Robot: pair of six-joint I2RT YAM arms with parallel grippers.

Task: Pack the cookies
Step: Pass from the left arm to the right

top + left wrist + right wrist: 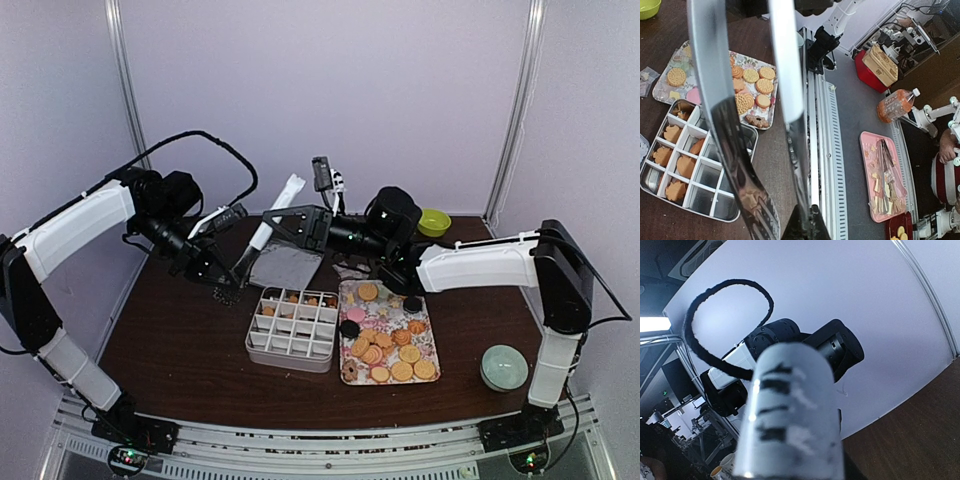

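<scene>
Overhead, the left arm reaches inward, left jaws grasping long shiny metal tongs (285, 198); small round cookies (388, 348) cover the floral rectangular tray (385, 308). Left wrist: some sit in the white-divided metal box (710, 175). Right wrist: blurred; I cannot tell the right jaws' state.

Two matching arms share one livery. The left arm (85, 220) and the right arm (470, 265) each wear smooth white shells over their long links, broken by black segments and rounded black joint housings. A thin black cable (205, 140) loops free above the left arm's far joint; from the right wrist camera it reads as a fuzzy black arc. The left gripper (225, 285) and the right gripper (272, 222) are mostly black, the right one's body an angular, open-framed wedge. Small green and red lights glow on the black bases (128, 458).
</scene>
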